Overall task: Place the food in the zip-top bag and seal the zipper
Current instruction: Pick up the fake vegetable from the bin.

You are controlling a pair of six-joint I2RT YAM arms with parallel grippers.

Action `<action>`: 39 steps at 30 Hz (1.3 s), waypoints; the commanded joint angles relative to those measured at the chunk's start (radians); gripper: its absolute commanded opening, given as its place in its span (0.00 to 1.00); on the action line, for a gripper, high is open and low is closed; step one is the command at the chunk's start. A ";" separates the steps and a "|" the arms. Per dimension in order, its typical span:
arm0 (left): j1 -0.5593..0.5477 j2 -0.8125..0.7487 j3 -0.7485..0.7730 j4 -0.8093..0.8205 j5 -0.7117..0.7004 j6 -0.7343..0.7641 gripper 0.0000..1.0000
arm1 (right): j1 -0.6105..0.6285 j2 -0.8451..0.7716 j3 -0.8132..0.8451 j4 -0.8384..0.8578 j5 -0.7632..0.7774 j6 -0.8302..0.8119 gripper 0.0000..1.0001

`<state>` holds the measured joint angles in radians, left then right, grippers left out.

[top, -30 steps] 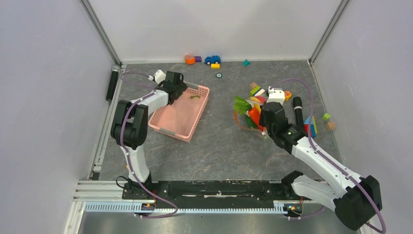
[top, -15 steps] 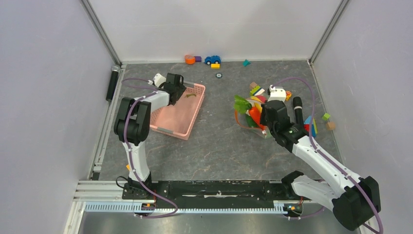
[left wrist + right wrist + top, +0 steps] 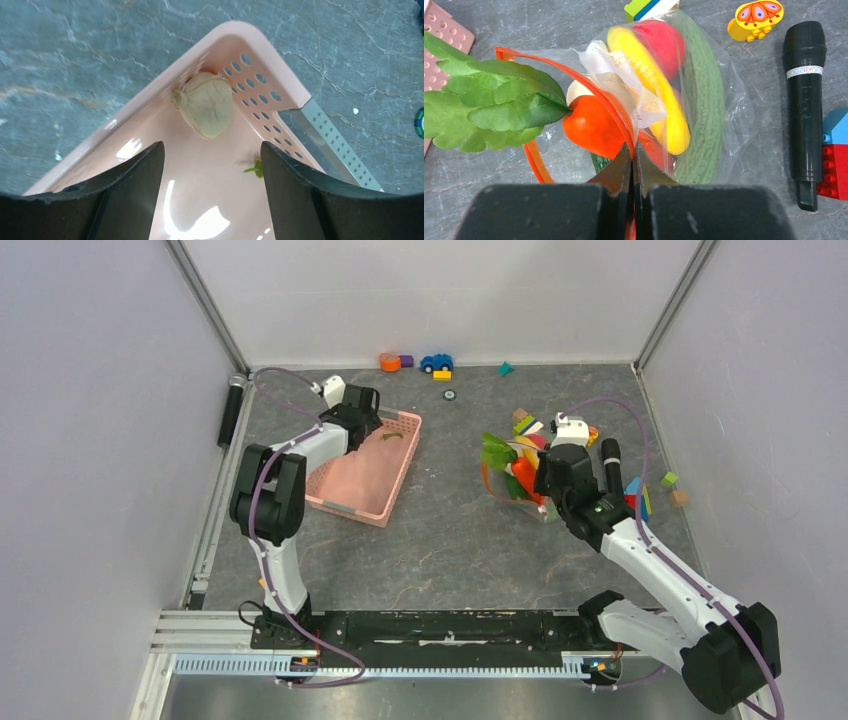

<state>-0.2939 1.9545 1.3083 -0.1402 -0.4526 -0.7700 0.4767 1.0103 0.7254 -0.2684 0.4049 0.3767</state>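
The right gripper (image 3: 633, 165) is pinched shut on the orange-red zipper (image 3: 599, 95) of the zip-top bag (image 3: 724, 125), which lies on the table (image 3: 450, 540) toward its right edge, about midway between the near and far edges. Gripping one lip of the mouth appears to keep the bag pinned and its opening spread, so more food can go in. Already inside are a yellow banana (image 3: 654, 75), a red tomato (image 3: 664, 40) and a long green cucumber (image 3: 704, 115). The orange carrot (image 3: 591, 125) sits in the mouth with its green leaves (image 3: 489, 100) sticking out toward the left, so the zipper cannot close yet.

The left gripper (image 3: 210, 165) hangs with its fingers spread wide and holds nothing, over the far left corner of the pink basket (image 3: 365, 480), which stands toward the table's far left corner. A pale, veined, bulb-like food piece (image 3: 206, 104) is lodged right in that corner, touching the perforated walls; the spread fingers frame it, probably to grasp it. A small green scrap (image 3: 256, 169) lies nearby on the basket floor.

Beside the bag lie a black toy microphone (image 3: 806, 100) and coloured blocks (image 3: 834, 150), none of them food.
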 commanded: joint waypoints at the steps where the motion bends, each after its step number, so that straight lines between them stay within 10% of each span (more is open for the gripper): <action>1: -0.001 -0.050 0.011 0.075 -0.095 0.166 0.77 | -0.009 0.003 0.031 0.065 -0.027 -0.007 0.00; 31: 0.010 0.113 0.157 -0.045 0.127 0.131 0.58 | -0.027 -0.067 -0.007 0.066 -0.022 -0.002 0.00; 39: 0.011 0.080 0.131 -0.056 0.153 0.112 0.26 | -0.029 -0.092 -0.007 0.064 -0.030 -0.002 0.00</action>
<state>-0.2874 2.0750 1.4574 -0.2016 -0.3252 -0.6346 0.4522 0.9512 0.7155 -0.2497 0.3817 0.3771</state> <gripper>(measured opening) 0.367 0.010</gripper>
